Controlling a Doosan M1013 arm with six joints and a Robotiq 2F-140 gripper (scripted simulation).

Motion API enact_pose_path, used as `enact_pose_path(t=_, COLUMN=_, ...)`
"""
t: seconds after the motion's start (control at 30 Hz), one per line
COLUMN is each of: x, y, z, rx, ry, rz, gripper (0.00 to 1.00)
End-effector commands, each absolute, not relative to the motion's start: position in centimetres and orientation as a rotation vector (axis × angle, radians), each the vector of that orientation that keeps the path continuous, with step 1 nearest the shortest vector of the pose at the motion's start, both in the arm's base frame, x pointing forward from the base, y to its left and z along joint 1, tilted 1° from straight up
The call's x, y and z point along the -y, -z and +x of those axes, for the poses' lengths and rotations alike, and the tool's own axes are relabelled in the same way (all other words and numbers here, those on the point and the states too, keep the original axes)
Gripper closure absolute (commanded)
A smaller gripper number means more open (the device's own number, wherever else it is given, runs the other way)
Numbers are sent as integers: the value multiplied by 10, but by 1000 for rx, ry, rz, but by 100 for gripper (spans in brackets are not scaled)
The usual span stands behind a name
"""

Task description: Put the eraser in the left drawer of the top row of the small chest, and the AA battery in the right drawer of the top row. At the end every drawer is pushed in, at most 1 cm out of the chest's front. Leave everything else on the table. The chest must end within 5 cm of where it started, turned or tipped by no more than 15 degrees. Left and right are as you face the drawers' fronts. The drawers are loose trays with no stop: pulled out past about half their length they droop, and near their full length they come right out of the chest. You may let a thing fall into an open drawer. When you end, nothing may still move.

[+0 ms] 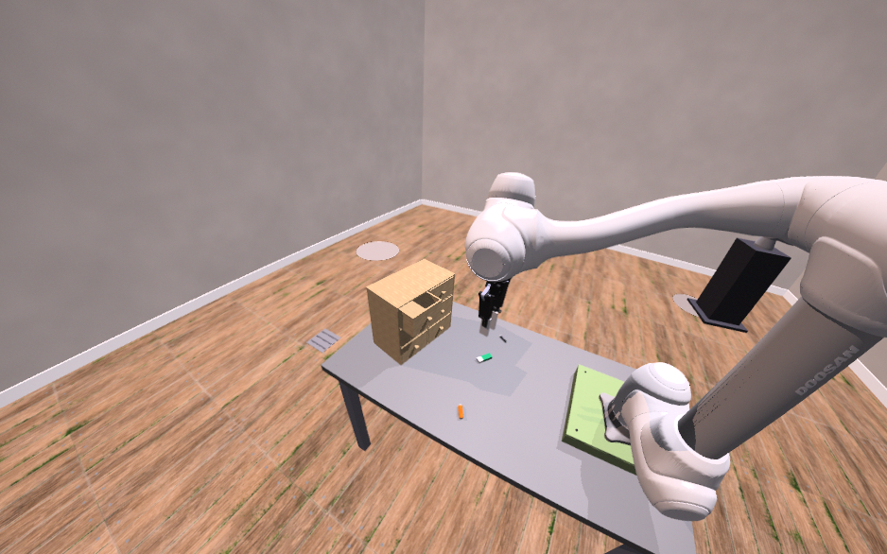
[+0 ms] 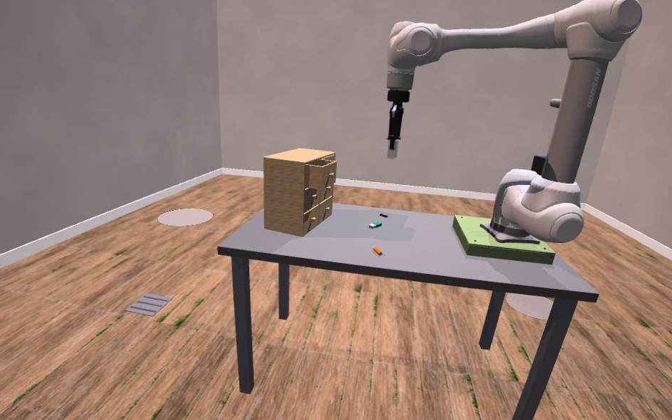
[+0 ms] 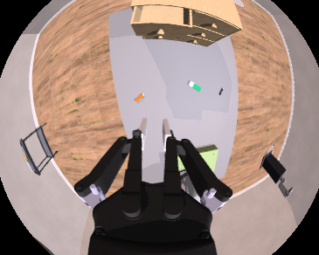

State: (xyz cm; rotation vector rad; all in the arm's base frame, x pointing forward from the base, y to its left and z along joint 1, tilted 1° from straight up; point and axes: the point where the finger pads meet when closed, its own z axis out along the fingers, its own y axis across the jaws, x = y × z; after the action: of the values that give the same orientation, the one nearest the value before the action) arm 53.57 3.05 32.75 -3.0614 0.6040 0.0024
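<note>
Wrist view: top-left drawer (image 1: pixel 421 323) (image 2: pixel 322 177) (image 3: pixel 148 31) stands out, presumably awaiting the green-and-white eraser (image 1: pixel 484 357) (image 2: pixel 375 225) (image 3: pixel 195 86); empty claw (image 1: pixel 489 325) (image 2: pixel 392 150) (image 3: pixel 155 125) hovers above table height, fingers narrowly parted.

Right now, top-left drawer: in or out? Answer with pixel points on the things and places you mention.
Out, partway. The top-left drawer (image 1: pixel 433 309) (image 2: pixel 317 176) (image 3: pixel 149 30) juts from the chest (image 1: pixel 384 319) (image 2: pixel 283 193) (image 3: pixel 227 15), its open tray showing in all views.

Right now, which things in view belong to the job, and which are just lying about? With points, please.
Job:
- small chest (image 1: pixel 386 323) (image 2: pixel 283 193) (image 3: pixel 229 12), left top drawer pulled out
- green-and-white block (image 1: pixel 484 357) (image 2: pixel 375 225) (image 3: pixel 194 86), apparently the eraser

Lying about:
- one of the orange piece (image 1: pixel 460 411) (image 2: pixel 377 251) (image 3: pixel 139 98) and small black piece (image 1: pixel 502 338) (image 2: pixel 383 215) (image 3: pixel 221 91); the other is presumably the battery, I can't tell which
</note>
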Motion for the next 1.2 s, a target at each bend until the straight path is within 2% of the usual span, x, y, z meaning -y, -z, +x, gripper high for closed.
enact_pose_path(t=0.0, x=-30, y=-327, z=536, rx=-604, ry=-2, rz=-3061, gripper=80)
enact_pose_path(t=0.17, x=-16, y=-306, z=543, rx=-469, ry=-1, rz=-3085, gripper=80)
enact_pose_path(t=0.3, x=21, y=-251, z=556, rx=-126, ry=3, rz=-3117, gripper=80)
enact_pose_path(t=0.5, x=61, y=-195, z=562, rx=230, ry=7, rz=-3112, gripper=80)
enact_pose_path(t=0.57, x=61, y=-195, z=562, rx=230, ry=7, rz=-3112, gripper=80)
enact_pose_path(t=0.63, x=88, y=-157, z=560, rx=477, ry=9, rz=-3084, gripper=80)
enact_pose_path(t=0.8, x=113, y=-121, z=556, rx=705, ry=12, rz=-3041, gripper=80)
enact_pose_path(t=0.87, x=133, y=-92, z=549, rx=895, ry=14, rz=-2991, gripper=80)
enact_pose_path(t=1.03, x=157, y=-57, z=538, rx=1122, ry=15, rz=-2915, gripper=80)
enact_pose_path(t=1.17, x=161, y=-52, z=536, rx=1159, ry=16, rz=-2900, gripper=80)
